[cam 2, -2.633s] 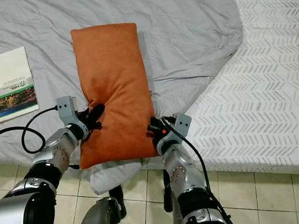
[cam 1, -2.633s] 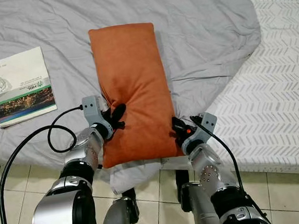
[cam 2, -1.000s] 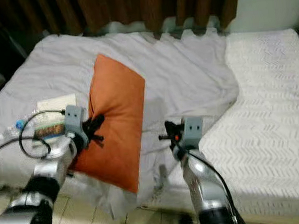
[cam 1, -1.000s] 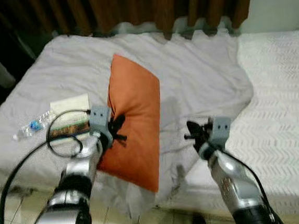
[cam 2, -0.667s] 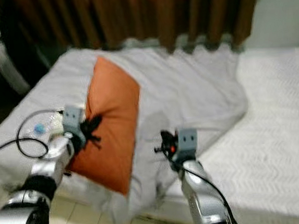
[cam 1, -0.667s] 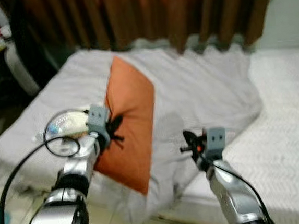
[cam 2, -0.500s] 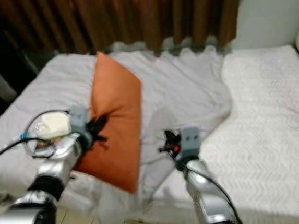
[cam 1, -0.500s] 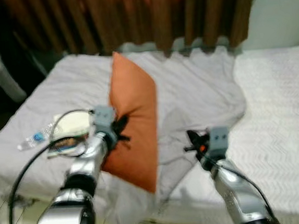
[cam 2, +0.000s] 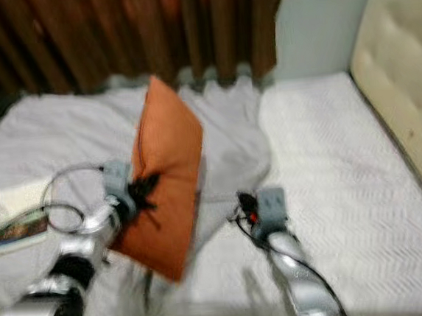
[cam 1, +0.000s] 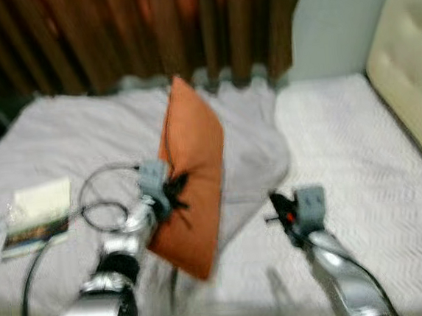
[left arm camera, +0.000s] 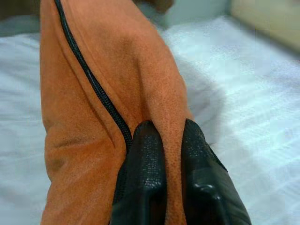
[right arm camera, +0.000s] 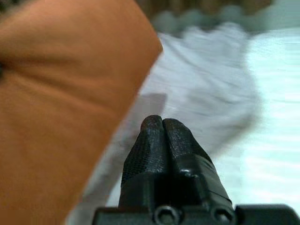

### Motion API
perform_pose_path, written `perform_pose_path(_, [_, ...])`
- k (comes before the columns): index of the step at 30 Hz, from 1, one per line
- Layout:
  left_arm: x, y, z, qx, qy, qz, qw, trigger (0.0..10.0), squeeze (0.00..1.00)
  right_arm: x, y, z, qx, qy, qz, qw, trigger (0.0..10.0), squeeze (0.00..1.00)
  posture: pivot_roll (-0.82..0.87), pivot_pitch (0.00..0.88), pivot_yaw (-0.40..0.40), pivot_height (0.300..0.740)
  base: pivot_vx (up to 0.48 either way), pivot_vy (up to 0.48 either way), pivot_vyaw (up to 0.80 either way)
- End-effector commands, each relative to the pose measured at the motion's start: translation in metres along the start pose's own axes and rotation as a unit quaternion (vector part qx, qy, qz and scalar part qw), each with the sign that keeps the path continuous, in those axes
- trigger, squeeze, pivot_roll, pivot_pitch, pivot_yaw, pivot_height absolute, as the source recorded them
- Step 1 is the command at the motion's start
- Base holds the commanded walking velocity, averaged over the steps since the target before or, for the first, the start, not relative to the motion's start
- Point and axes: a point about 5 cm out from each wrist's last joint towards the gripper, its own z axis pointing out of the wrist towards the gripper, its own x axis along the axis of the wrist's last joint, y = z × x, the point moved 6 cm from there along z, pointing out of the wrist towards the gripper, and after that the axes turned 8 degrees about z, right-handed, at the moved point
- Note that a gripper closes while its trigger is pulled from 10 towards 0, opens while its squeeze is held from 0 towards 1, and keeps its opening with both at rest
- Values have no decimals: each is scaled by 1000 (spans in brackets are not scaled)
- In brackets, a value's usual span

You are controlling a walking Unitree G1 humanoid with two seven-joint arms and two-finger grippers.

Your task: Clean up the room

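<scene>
Two black fingers (left arm camera: 150, 173) of the left gripper (left arm camera: 168, 140) pinching a fold of the orange pillow (cam 1: 192, 174) beside its dark zipper line, seen close in the left wrist view. From the head views, blurred: pillow held up off the bed on its edge, tilted, one corner toward the brown curtains (cam 1: 148, 30), lower corner hanging over the rumpled grey sheet (cam 1: 68, 133). From the right wrist view, right gripper (right arm camera: 162, 123) with both fingertips pressed together on nothing, hovering over the grey sheet just beside the pillow's flank, apart from it; same gripper in the left eye view (cam 1: 276, 205) over the edge of the white patterned mattress cover (cam 1: 359, 160).

Pillow: burnt orange, suede-like nap, oblong, plump, creased where gripped, zipper seam running along the side facing the left wrist camera.

Visible from the head: booklet (cam 1: 37, 214) lying flat on the grey sheet at the robot's left, well apart from the pillow; cream padded headboard (cam 1: 409, 59) at the far right; pale wall (cam 1: 325, 22) beyond the bed; black cable (cam 1: 100, 204) looping by the left wrist.
</scene>
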Motion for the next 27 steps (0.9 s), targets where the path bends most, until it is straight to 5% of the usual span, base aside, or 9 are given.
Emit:
perform_pose_path(1, [18, 8, 4, -7, 49, -8, 999, 10000, 0, 10, -8, -3, 19, 7, -15, 1000, 10000, 0, -209, 77, -52, 740, 307, -364, 0])
perform_pose_path(6, [13, 45, 17, -37, 45, -50, 997, 10000, 0, 1, 15, -6, 6, -26, -36, 999, 10000, 0, -204, 67, -119, 740, 307, -365, 0])
perform_pose_path(10, [17, 60, 24, -56, 41, -44, 997, 10000, 0, 2, 20, -1, 0, -27, -34, 999, 10000, 0, -192, 59, -120, 740, 306, -366, 0])
perform_pose_path(20, [40, 52, 36, -35, 32, -17, 999, 10000, 0, 0, 14, 10, -3, -28, -28, 999, 10000, 0, -201, 66, -66, 740, 308, -363, 0])
perform_pose_path(27, [40, 67, 41, -54, 25, -25, 998, 10000, 0, -6, 18, 6, -17, -29, -21, 999, 10000, 0, -224, 98, -37, 740, 310, -363, 0])
